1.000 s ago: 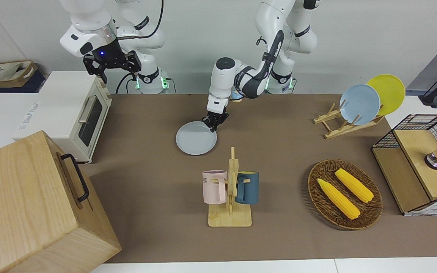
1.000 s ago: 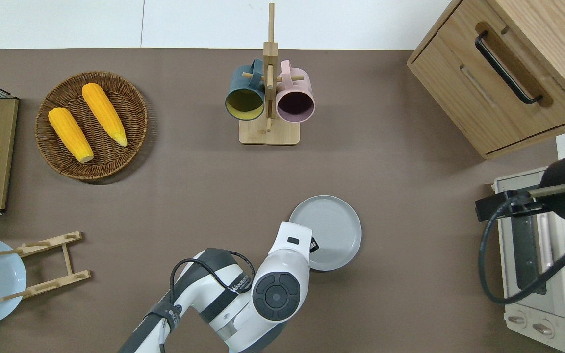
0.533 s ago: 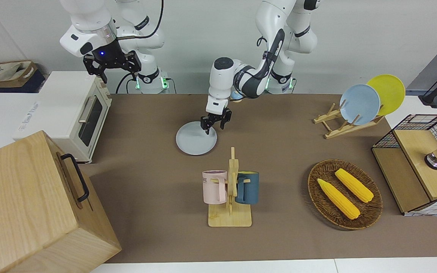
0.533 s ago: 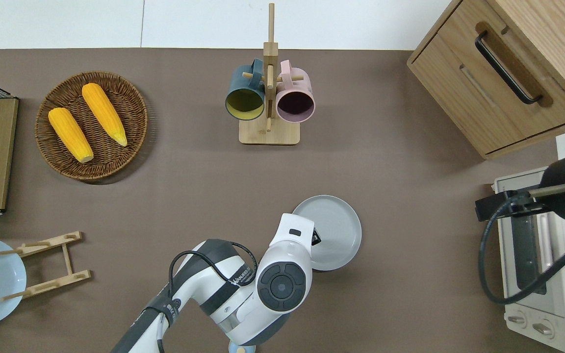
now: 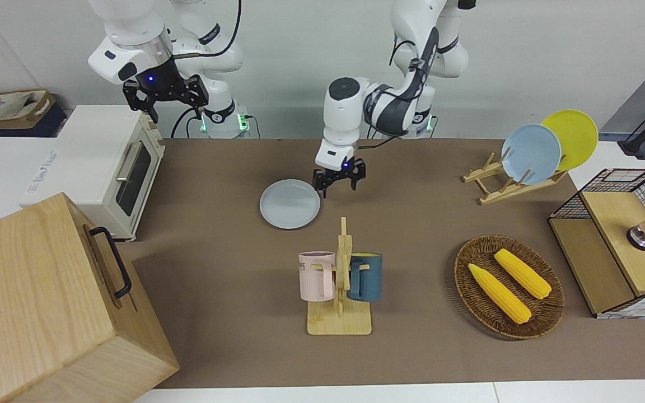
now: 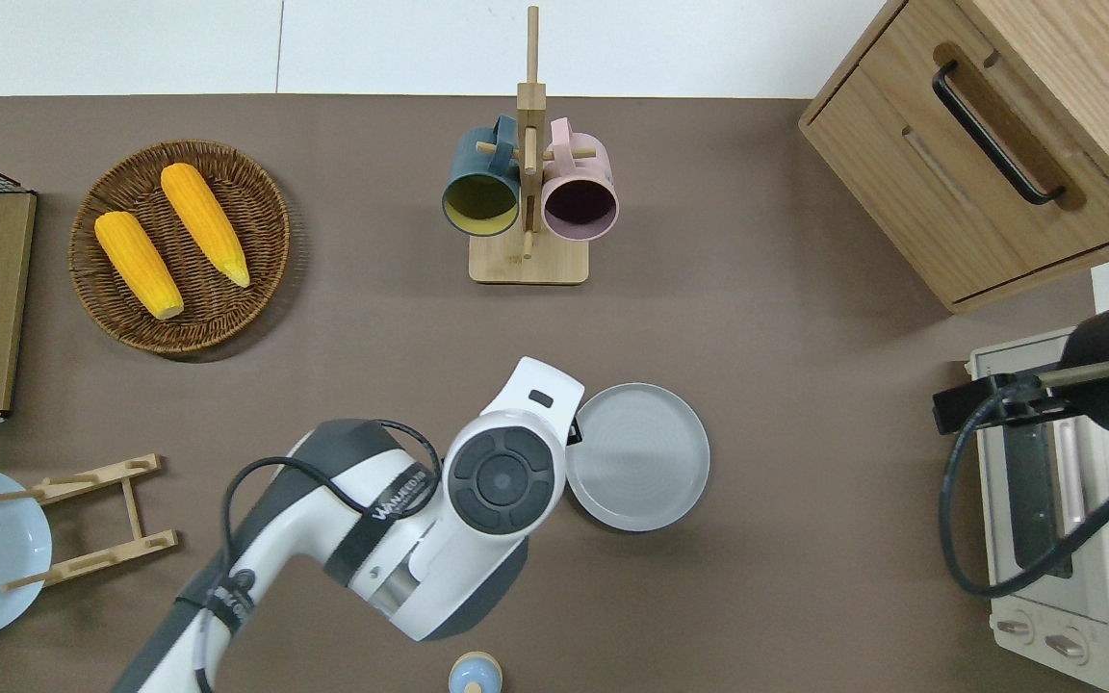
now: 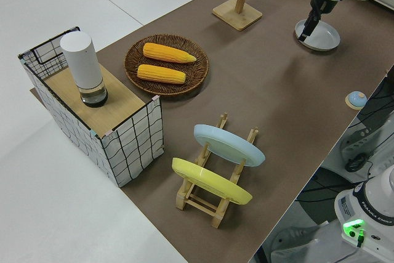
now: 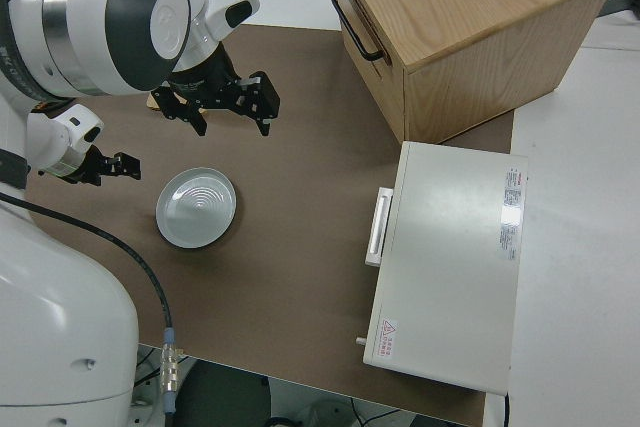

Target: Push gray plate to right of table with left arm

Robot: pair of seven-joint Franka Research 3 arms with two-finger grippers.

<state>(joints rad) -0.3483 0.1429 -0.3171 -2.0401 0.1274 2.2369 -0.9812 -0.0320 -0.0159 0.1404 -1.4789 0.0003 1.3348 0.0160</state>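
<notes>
The gray plate lies flat on the brown table, nearer to the robots than the mug stand. It also shows in the left side view and the right side view. My left gripper is open and empty. It is raised above the table, just off the plate's rim on the side toward the left arm's end of the table. In the overhead view its wrist hides the fingers. The right gripper is open and its arm is parked.
A mug stand holds a pink and a dark blue mug. A wicker basket holds two corn cobs. A rack holds a sky-blue and a yellow plate. A toaster oven and a wooden cabinet stand at the right arm's end.
My left gripper has come off the plate, moved toward the left arm's end of the table and opened. The plate has not moved.
</notes>
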